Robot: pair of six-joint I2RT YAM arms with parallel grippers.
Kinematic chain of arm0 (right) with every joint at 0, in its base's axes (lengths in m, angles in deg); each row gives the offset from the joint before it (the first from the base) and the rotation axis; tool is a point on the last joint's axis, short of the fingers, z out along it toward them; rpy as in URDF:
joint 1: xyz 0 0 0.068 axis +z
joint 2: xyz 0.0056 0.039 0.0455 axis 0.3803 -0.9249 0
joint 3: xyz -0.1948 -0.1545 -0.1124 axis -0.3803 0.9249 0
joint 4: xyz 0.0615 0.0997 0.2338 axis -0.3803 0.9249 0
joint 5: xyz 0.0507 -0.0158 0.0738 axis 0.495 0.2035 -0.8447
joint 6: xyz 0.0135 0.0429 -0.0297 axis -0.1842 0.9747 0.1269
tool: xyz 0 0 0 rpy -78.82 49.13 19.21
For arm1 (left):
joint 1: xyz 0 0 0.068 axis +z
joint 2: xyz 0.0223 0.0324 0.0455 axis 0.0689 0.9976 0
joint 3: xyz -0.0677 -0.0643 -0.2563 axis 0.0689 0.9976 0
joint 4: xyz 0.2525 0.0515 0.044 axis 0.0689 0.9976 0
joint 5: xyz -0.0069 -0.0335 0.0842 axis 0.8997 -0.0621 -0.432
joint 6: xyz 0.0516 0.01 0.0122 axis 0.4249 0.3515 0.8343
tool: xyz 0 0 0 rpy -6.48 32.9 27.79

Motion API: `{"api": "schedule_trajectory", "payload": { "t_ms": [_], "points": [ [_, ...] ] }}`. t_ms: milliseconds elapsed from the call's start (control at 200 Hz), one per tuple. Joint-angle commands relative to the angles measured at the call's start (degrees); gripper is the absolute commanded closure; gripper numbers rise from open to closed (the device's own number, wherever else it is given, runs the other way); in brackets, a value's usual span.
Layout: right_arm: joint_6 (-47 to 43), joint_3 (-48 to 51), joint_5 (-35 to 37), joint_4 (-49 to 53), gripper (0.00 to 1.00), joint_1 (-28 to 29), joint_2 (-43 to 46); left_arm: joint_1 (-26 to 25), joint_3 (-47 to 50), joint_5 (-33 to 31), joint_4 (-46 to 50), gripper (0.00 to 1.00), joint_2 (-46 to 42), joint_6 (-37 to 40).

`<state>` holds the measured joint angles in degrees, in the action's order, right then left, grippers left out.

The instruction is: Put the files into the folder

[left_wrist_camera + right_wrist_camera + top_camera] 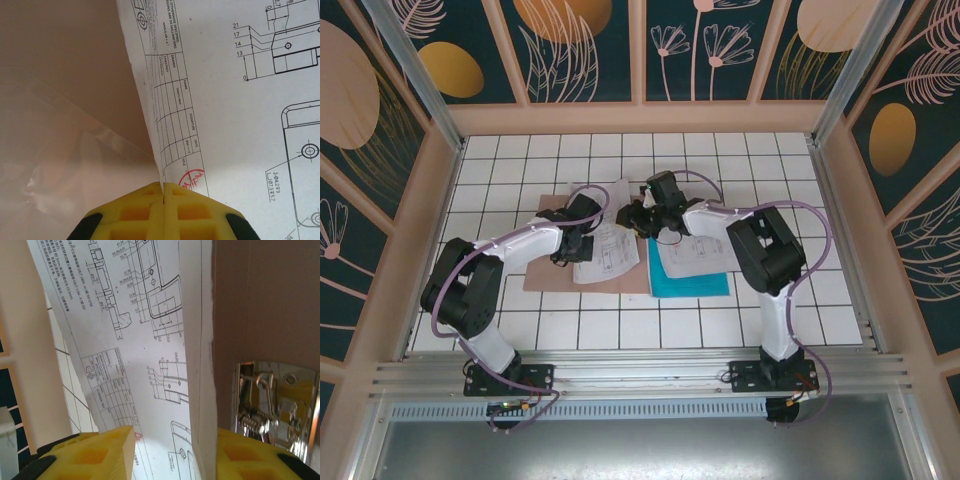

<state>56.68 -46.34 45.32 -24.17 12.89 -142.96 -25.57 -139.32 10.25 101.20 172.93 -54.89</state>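
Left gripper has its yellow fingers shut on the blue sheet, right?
Not quite. The left gripper does have its yellow fingers shut, but on the edge of the white printed sheet, not the blue one. The left wrist view shows it.

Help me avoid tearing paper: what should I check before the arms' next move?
1. Left gripper shut on the printed sheet edge: ok.
2. Right gripper gripping paper: not ok; jaws apart, paper between them.
3. Folder open beneath the sheet: ok.
4. Metal clip raised to accept paper: cannot tell.
5. Teal sheet in the folder: not ok; it lies outside it on the table.
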Motion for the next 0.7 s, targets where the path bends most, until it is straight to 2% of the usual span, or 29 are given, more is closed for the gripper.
{"api": "schedule_trajectory", "payload": {
  "t_ms": [0,420,615,696],
  "points": [
    [-2.4,-2.8,0.4,2.4,0.63,0.2,-2.1,0.5,0.2,-1.4,-0.8,1.00,-1.1,1.1],
    [-5.9,-1.4,2.7,8.4,0.64,0.6,0.4,0.5,-1.9,-0.8,-0.3,1.00,0.1,0.4],
    [-6.0,-1.6,4.0,9.4,0.79,1.0,0.3,0.5,-3.0,-0.6,-0.1,1.00,0.5,0.4],
    [-6.4,-2.0,5.0,10.5,0.91,1.2,0.4,0.5,-3.8,-0.4,0.2,1.00,0.6,0.4]
  ]
}}
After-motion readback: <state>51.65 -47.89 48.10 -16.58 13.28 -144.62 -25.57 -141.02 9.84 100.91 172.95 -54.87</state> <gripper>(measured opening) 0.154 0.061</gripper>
